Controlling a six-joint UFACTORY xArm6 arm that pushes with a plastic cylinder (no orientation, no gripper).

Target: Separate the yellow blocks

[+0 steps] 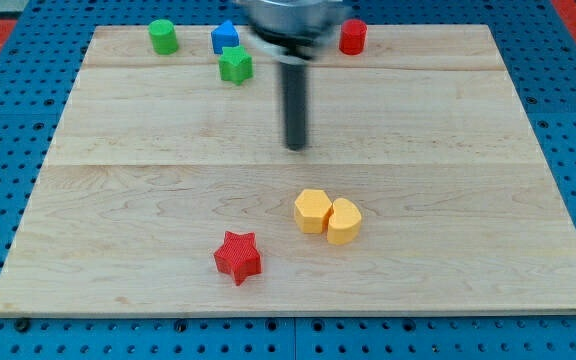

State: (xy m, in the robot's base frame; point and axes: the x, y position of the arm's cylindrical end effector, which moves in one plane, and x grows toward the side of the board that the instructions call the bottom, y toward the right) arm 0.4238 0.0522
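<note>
Two yellow blocks sit touching each other in the lower middle of the board. The left one is a yellow hexagon-like block (313, 211) and the right one is a yellow heart-like block (344, 221). My tip (296, 146) is the lower end of the dark rod. It stands above the yellow pair toward the view's top, a clear gap away, touching no block.
A red star (238, 257) lies to the lower left of the yellow pair. Near the top edge of the wooden board (488, 200) are a green cylinder (163, 37), a blue block (225, 38), a green star (235, 65) and a red cylinder (353, 37).
</note>
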